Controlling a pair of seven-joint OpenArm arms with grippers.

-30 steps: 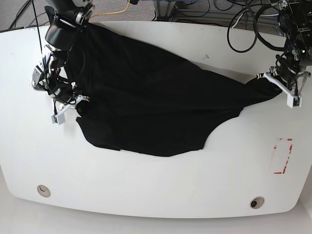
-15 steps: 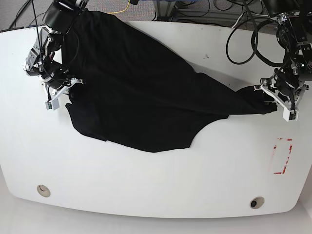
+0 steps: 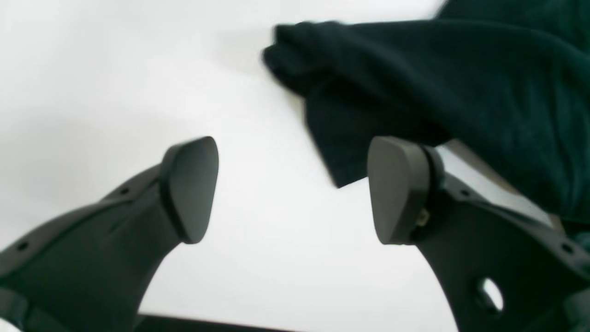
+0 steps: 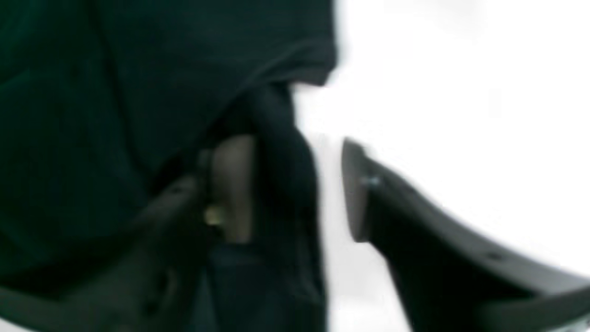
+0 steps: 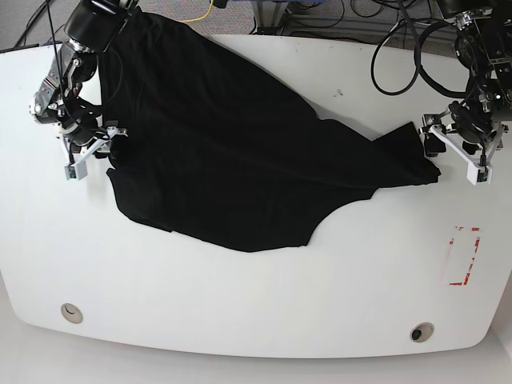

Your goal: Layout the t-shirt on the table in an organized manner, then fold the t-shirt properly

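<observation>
Layout step in hand, no fold begun. Large plain black soft cloth t-shirt lies on big white smooth table, spread diagonally from far corner by right arm toward left arm, bunched and uneven; 1 part hangs over far table edge.

Left gripper: jaws spread, nothing between them in wrist view; black cloth tip lies just beside 1 pad, touching or not — cannot tell.

Right gripper: jaws part-open w/ a cloth fold between them; blurred, so pinching or loose — cannot tell.

Judgement: next move calls for left jaws to close on nearest corner, then both arms pull apart to flatten the t-shirt.
</observation>
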